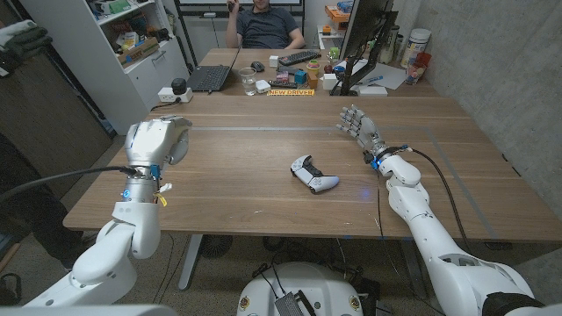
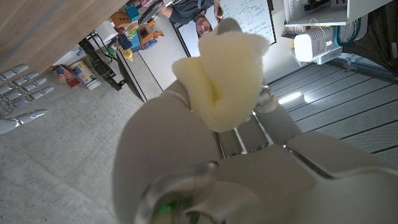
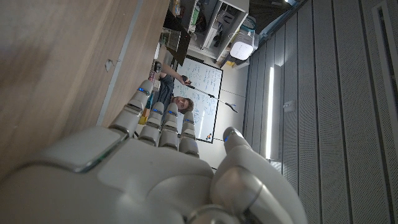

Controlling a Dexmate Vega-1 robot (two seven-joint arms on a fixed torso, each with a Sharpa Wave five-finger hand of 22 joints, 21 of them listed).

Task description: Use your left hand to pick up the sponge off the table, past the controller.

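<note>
Pressed close to the lens in the left wrist view, a pale yellow sponge (image 2: 222, 78) bulges out of the left hand (image 2: 205, 162), its porous foam squeezed into a soft, folded lump with rounded lobes. The hand's smooth white shells and grey fingers (image 2: 272, 115) curl around it, gripping it. From the head view the left hand (image 1: 156, 140) is raised off the table's left part, its glossy white back facing the camera, so the sponge itself is hidden there behind the hand.

Out toward the middle of the wooden table (image 1: 246, 197) lies the controller (image 1: 313, 174), a white game pad with dark trim and two curved grips, set at a slant and well apart from both hands. The tabletop is matte brown wood with a fine grain and a pale line running across its far part.

On the right side the right hand (image 1: 358, 125) holds nothing, its segmented grey and silver fingers stretched out straight and slightly apart. In the right wrist view the right hand (image 3: 155, 168) shows a broad, smooth palm, with its fingers (image 3: 163, 124) reaching along beside the wood grain.

Beyond the table stands a cluttered desk with a laptop (image 1: 211, 77) and a keyboard (image 1: 299, 58), and a person (image 1: 263, 25) sits behind it.
</note>
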